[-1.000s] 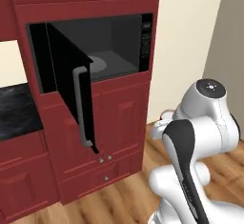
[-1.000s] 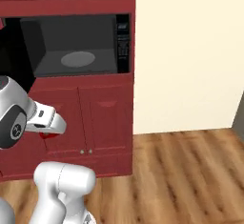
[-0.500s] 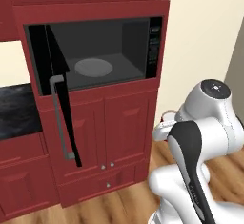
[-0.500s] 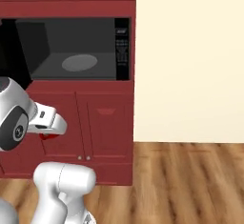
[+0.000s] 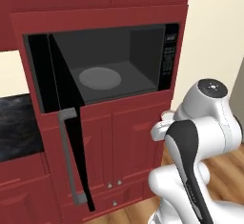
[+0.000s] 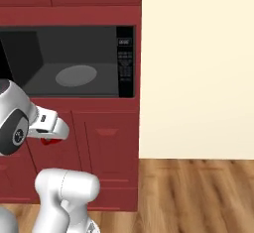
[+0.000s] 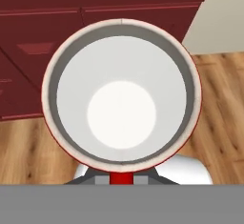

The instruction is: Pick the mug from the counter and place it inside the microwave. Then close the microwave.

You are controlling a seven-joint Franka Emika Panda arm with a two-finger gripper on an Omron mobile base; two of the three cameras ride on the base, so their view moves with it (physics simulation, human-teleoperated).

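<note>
Gripper clamped on the small red mug (image 7: 121,99) with white interior, mug centre of hand view, mouth facing the camera; black built-in microwave (image 5: 102,70) open, upper centre.

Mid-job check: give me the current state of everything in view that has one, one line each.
microwave: cavity empty, turntable bare.
microwave door: swung wide open to the left.
mug: empty, held in front of the hand camera, low before the red cabinets.
gripper: shut on the mug.
lower cabinet doors: closed.

Red mug (image 7: 121,96) with white interior; black microwave (image 5: 109,66) in red cabinetry (image 5: 128,142).
</note>
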